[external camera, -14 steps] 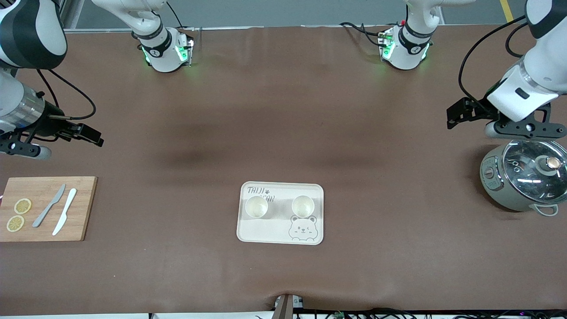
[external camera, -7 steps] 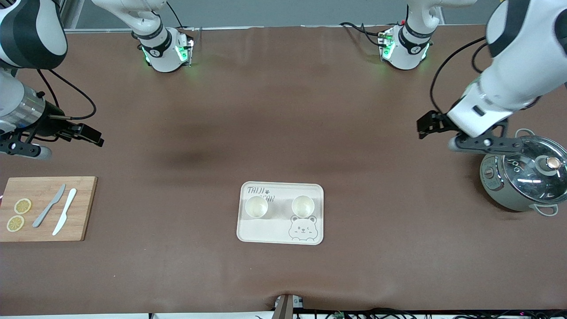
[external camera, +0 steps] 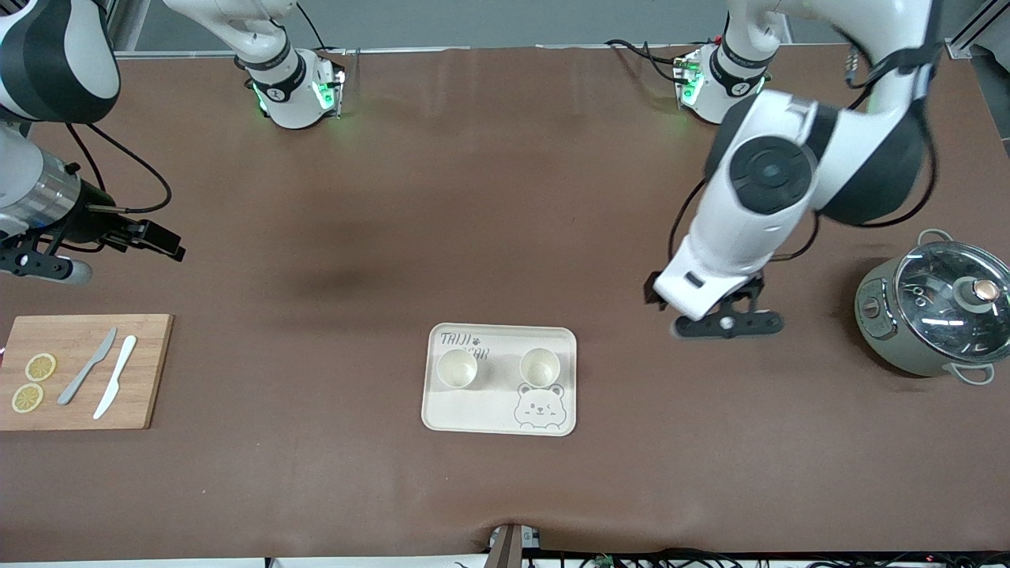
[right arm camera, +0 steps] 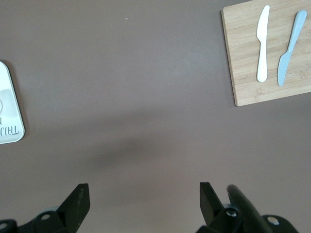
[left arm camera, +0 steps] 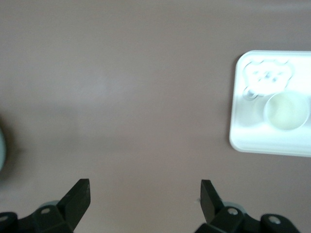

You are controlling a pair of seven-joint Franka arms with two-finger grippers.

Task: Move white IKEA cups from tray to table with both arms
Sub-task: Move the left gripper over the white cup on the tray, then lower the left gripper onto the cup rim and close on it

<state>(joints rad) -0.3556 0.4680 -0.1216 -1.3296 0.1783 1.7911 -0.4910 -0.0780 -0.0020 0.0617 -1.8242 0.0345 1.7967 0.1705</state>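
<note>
The bear tray (external camera: 473,418) lies on the brown tabletop (external camera: 505,237), nearest the front camera at mid-table. Two white IKEA cups (external camera: 458,368) (external camera: 540,367) stand upright in it, side by side and apart, rims up. Toward the right arm's end, a bamboo cutting board (external camera: 142,371) carries two lemon slices (external camera: 33,383), a grey knife (external camera: 87,366) and a white knife (external camera: 115,387). Toward the left arm's end stands a grey-green pot (external camera: 892,331) with a glass lid (external camera: 939,304). The left gripper (external camera: 726,324) hangs over bare tabletop between tray and pot, fingers (left arm camera: 77,201) released, grasping nothing. The right gripper (external camera: 35,264) waits over the tabletop beside the board, fingers (right arm camera: 77,204) released and empty.
</note>
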